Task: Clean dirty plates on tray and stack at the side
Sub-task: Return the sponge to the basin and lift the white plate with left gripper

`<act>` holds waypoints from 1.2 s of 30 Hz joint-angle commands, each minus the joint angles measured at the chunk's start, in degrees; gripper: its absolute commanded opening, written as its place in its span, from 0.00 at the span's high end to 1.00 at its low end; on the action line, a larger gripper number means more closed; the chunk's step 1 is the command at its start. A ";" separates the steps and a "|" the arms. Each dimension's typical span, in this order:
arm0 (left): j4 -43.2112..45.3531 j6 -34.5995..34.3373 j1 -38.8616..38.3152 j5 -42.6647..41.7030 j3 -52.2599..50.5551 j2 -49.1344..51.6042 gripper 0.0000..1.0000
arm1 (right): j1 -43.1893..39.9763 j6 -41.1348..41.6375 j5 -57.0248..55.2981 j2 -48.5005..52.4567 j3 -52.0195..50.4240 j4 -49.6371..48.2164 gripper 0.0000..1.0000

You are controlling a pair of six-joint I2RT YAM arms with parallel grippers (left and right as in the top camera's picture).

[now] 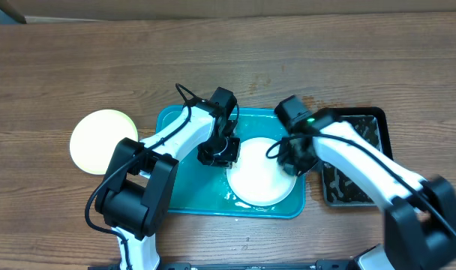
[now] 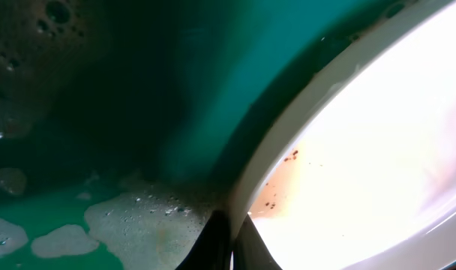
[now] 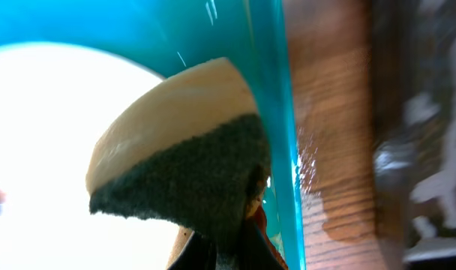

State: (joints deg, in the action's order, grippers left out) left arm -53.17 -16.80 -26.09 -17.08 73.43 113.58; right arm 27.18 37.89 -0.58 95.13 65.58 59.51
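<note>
A white plate [image 1: 262,180] lies in the teal tray [image 1: 184,201], tilted up at its left edge. My left gripper [image 1: 219,150] is shut on that left rim. In the left wrist view the plate [image 2: 363,142] shows a brown sauce smear [image 2: 277,187] near the fingers [image 2: 247,251]. My right gripper [image 1: 292,159] is shut on a yellow sponge with a dark green pad [image 3: 183,172], which is moving over the plate [image 3: 40,150] beside the tray's right wall [image 3: 277,112]. A pale yellow-green plate [image 1: 102,140] lies on the table left of the tray.
A black tub [image 1: 355,157] with patches of foam stands just right of the tray. Soapy foam [image 2: 138,225] and water cover the tray floor [image 2: 175,75]. Wet patches lie on the wooden table [image 3: 329,150] between tray and tub.
</note>
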 commanded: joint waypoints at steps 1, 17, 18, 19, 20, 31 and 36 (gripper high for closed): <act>-0.15 -1.64 1.42 6.12 0.22 0.04 0.96 | -2.60 -0.70 -3.34 -5.27 2.54 -0.22 0.96; -4.02 -2.40 2.45 20.57 0.74 -13.53 0.96 | -23.10 -5.18 -12.39 -5.46 0.57 1.55 0.87; -4.70 -3.04 2.45 22.82 0.74 -14.99 0.96 | -23.98 -5.18 -12.31 -5.22 -0.26 1.07 0.88; -5.49 -3.56 2.45 25.31 0.74 -16.63 0.96 | -24.57 -5.20 -12.26 -5.07 -1.16 0.48 0.88; -6.21 -3.85 2.45 27.21 0.74 -17.92 0.96 | -25.18 -5.20 -12.26 -4.96 -2.27 -0.26 0.88; -12.04 -6.34 2.43 43.76 0.74 -23.98 0.96 | -26.67 -9.64 -5.25 -4.66 -12.39 -10.56 0.93; -14.12 -9.38 2.43 46.25 0.74 -24.00 0.96 | -26.64 -9.70 1.20 -4.61 -17.16 -15.26 0.95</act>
State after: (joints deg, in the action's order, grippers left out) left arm -66.92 -22.96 -23.94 24.86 73.60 90.63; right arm 0.73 29.06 -4.95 90.50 50.72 46.09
